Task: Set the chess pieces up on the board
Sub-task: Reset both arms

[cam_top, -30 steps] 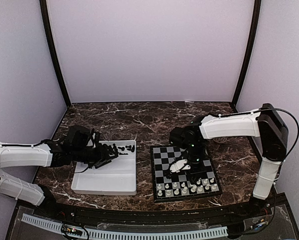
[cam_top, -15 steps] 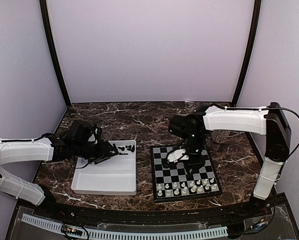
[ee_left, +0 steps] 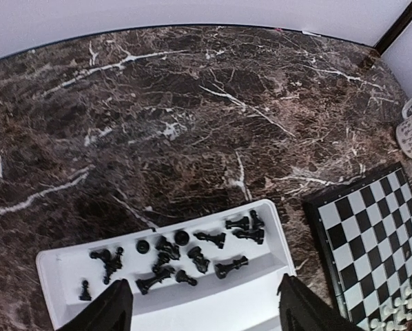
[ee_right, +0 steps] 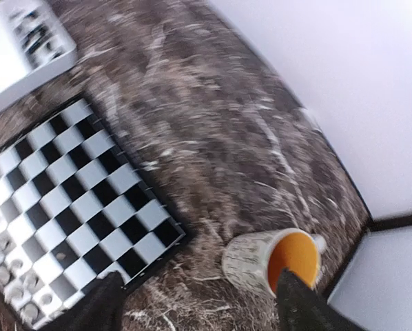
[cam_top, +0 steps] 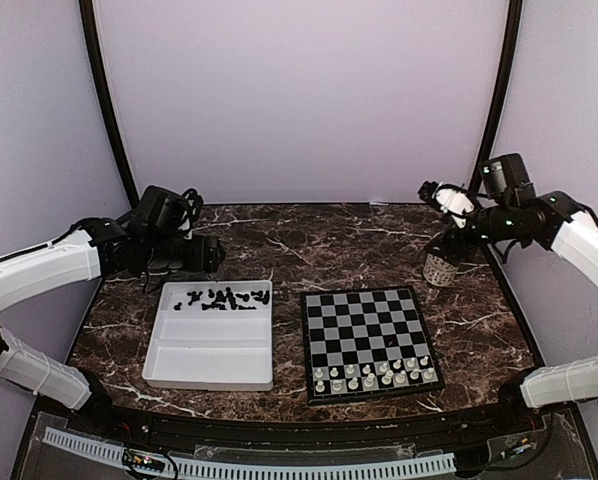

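White chess pieces point(cam_top: 374, 376) fill the two near rows of the board point(cam_top: 364, 320) — black pieces point(cam_top: 222, 297) lie jumbled at the far end of the tray point(cam_top: 209, 365) to its left. Left fingers point(ee_left: 109, 310) hang open and empty by that tray; right fingers point(ee_right: 299, 307) open too, by the mug point(cam_top: 441, 268).

The tray point(cam_top: 209, 362) is left of the board point(cam_top: 364, 318), with pieces point(cam_top: 219, 298) in both. The mug point(cam_top: 440, 268) stands behind the board.

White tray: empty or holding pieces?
Holding pieces: black chess pieces lie loose along the far side of the white tray.
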Controlling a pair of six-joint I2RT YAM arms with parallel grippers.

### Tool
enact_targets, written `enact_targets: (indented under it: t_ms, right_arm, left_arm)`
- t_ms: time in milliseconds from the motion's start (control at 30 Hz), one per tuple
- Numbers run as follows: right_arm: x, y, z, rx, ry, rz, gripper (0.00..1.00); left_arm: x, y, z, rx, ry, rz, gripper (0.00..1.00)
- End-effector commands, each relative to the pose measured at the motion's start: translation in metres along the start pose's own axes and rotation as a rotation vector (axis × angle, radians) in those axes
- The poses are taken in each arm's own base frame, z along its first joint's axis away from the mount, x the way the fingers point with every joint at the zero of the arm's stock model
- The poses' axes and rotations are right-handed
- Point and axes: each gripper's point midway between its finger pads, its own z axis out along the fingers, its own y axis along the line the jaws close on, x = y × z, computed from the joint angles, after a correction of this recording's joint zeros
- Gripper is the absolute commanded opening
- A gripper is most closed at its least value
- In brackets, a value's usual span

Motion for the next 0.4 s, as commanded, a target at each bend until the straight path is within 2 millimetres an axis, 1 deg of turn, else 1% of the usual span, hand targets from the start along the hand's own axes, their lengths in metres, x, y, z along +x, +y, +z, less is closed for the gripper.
enact_targets:
  t_ms: [0, 67, 133, 233, 367]
  right_arm:
    - [0.002, -0.095, -0.026, 0.468, -0.184, 0.322, 0.98]
    - [0.018, -0.108, -0.028, 0.545, -0.203, 0.394, 0.98]
    - [0.026, -0.116, -0.03, 0.594, -0.23, 0.457, 0.99]
    - [0.029, -0.118, -0.031, 0.592, -0.258, 0.494, 0.99]
    - [0.024, -0.115, -0.04, 0.539, -0.319, 0.518, 0.99]
  left_arm:
    - [-0.017, 0.026, -0.008, -0.164, -0.036, 0.123, 0.97]
    - [-0.023, 0.031, -0.01, -0.19, -0.069, 0.124, 0.99]
    - [-0.035, 0.028, -0.014, -0.175, -0.132, 0.116, 0.99]
    - [-0.042, 0.024, -0.017, -0.153, -0.17, 0.101, 0.99]
    - [-0.044, 0.02, -0.014, -0.136, -0.171, 0.087, 0.99]
